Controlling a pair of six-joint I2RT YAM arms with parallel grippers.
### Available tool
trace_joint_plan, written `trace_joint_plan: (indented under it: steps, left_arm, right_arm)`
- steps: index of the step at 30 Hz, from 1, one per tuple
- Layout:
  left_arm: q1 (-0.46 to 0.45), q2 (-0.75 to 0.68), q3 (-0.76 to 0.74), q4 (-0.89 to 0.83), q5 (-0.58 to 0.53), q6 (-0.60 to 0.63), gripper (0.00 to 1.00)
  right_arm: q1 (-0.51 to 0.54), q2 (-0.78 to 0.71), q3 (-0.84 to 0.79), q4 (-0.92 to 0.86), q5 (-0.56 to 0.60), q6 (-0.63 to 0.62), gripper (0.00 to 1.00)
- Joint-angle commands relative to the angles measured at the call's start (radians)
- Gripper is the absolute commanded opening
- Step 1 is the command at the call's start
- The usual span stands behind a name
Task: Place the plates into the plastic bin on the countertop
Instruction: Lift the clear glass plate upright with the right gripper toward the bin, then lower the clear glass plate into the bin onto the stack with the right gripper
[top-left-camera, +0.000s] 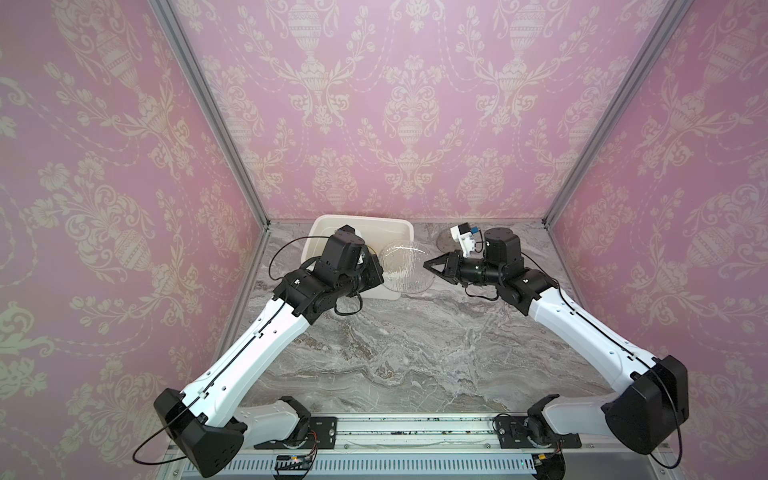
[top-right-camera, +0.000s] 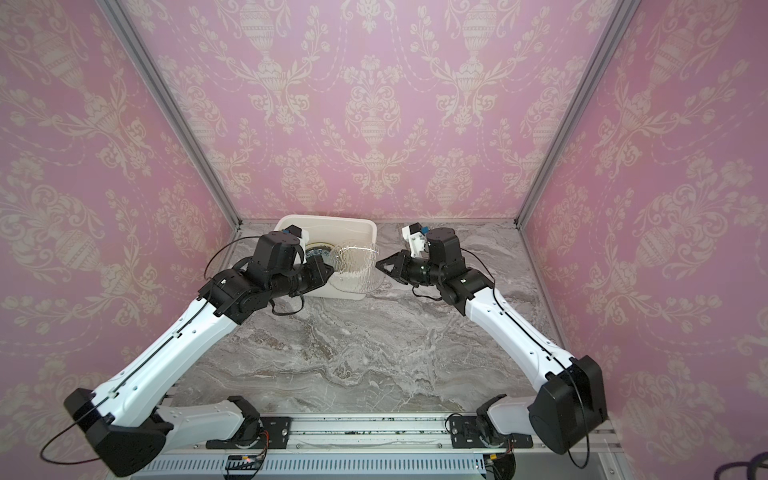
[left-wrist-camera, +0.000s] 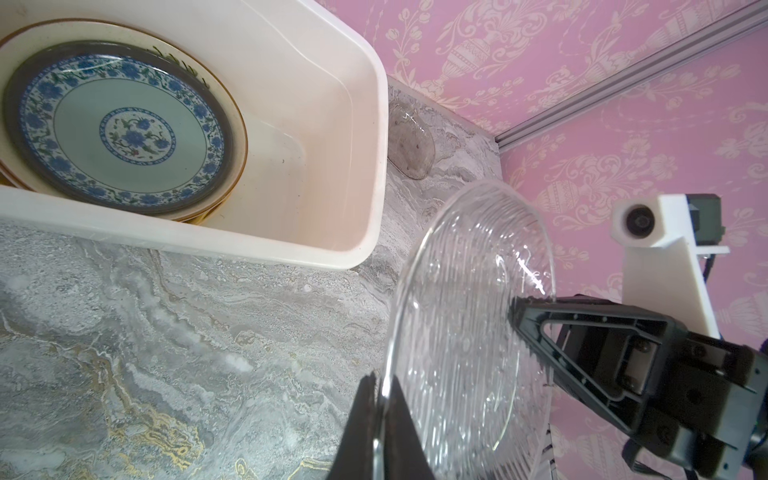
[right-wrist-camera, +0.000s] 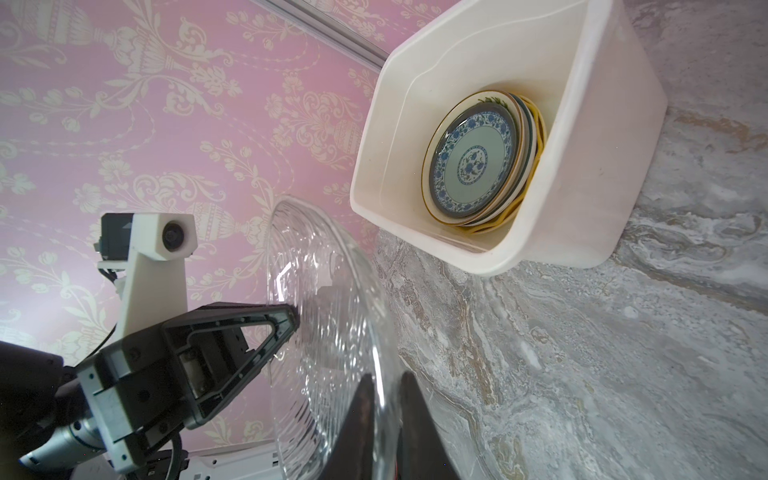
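Left pincer (left-wrist-camera: 384, 409) clamped, right pincer (right-wrist-camera: 386, 399) closing on rim of clear ribbed glass plate (left-wrist-camera: 457, 332) over grey marble-patterned countertop (top-left-camera: 415, 353); white rectangular plastic bin (top-left-camera: 386, 232) at 11 o'clock; pink damask walls (top-left-camera: 415, 124).

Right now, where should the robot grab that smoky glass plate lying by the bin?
Probably its thin rim, on the side facing away from the plastic bin, coming in low from the right. The smoky glass plate lies flat on the countertop, with the bin close on its left and the wall behind, so that edge looks freest.
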Motion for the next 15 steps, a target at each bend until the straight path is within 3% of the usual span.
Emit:
trace_joint_plan:
  steps: [1,4,6,10,13,15]
  left_arm:
    - [0.002,-0.047,-0.011,0.037,-0.061,-0.027,0.00]
    - [0.002,-0.070,-0.026,0.053,-0.082,-0.016,0.00]
    - [0.002,-0.090,-0.037,0.078,-0.095,0.007,0.11]
    - [0.002,-0.162,-0.035,0.075,-0.195,0.095,0.46]
    - [0.002,-0.216,-0.009,0.015,-0.308,0.186,0.62]
    - [0.002,-0.247,0.013,-0.035,-0.392,0.241,0.67]
  right_arm:
    - [0.011,0.015,0.061,-0.034,0.054,-0.013,0.05]
    - [0.021,0.030,0.095,-0.079,0.076,-0.027,0.01]
    - [0.027,0.045,0.122,-0.105,0.088,-0.034,0.00]
    - [0.042,0.103,0.208,-0.164,0.123,-0.054,0.00]
    - [0.048,0.170,0.274,-0.177,0.148,-0.042,0.00]
    - [0.054,0.223,0.327,-0.188,0.168,-0.030,0.00]
